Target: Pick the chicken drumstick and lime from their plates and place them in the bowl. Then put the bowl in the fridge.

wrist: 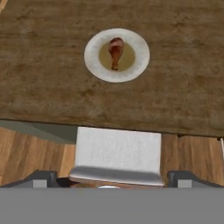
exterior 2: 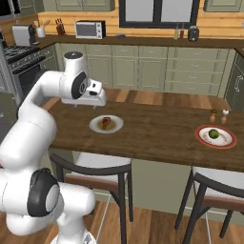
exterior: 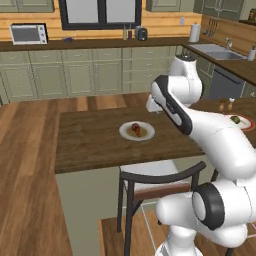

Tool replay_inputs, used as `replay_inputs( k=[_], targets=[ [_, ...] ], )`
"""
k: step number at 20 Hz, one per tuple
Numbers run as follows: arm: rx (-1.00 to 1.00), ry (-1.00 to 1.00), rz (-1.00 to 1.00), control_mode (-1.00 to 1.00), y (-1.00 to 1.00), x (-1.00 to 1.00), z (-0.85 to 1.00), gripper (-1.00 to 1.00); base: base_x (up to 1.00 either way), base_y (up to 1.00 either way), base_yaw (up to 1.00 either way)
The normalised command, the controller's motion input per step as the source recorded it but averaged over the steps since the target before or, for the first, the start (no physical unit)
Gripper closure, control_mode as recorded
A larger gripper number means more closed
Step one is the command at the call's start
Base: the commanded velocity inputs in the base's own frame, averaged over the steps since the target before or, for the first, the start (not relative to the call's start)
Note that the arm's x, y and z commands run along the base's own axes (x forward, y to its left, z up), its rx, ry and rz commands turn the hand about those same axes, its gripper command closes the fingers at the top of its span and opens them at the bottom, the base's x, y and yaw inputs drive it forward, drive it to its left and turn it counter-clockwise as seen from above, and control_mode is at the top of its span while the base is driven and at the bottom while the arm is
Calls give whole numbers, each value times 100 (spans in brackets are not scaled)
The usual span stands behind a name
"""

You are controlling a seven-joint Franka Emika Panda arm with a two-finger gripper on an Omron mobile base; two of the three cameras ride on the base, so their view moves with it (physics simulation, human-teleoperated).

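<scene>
The gripper [wrist: 112, 177] is being held with its jaws wide apart and empty, high above the near edge of the wooden table [wrist: 183, 92]. The chicken drumstick [wrist: 115, 51] is being seen at twelve o'clock, lying on the plain white plate [wrist: 139, 61]. In the right base view, the lime [exterior 2: 214, 134] is being carried by the red-rimmed plate [exterior 2: 228, 141] at three o'clock, well apart.

wooden counter [exterior 2: 157, 128], white plate [exterior 2: 114, 127], red-rimmed plate [exterior 2: 228, 141], shakers [exterior 2: 218, 116]

Reddish-brown chicken drumstick [wrist: 116, 51] on white plate [wrist: 138, 65]; lime [exterior 2: 214, 134] on red-rimmed plate [exterior 2: 230, 141].
</scene>
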Motion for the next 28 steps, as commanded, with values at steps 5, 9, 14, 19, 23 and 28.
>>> replay_inputs(
  k=[5, 9, 14, 19, 23, 28],
  targets=[
    [0, 14, 1, -100, 25, 100, -52, -100, 0, 0, 0],
    [0, 19, 0, -100, 15, 100, -77, -100, 0, 0, 0],
    [1, 9, 0, -100, 4, 100, -57, -100, 0, 0, 0],
    [0, 4, 0, -100, 0, 100, -44, -100, 0, 0, 0],
    [0, 15, 0, -100, -22, 78, -58, -100, 0, 0, 0],
    [-5, 0, 1, -100, 0, 8, -62, -100, 0, 0, 0]
  ],
)
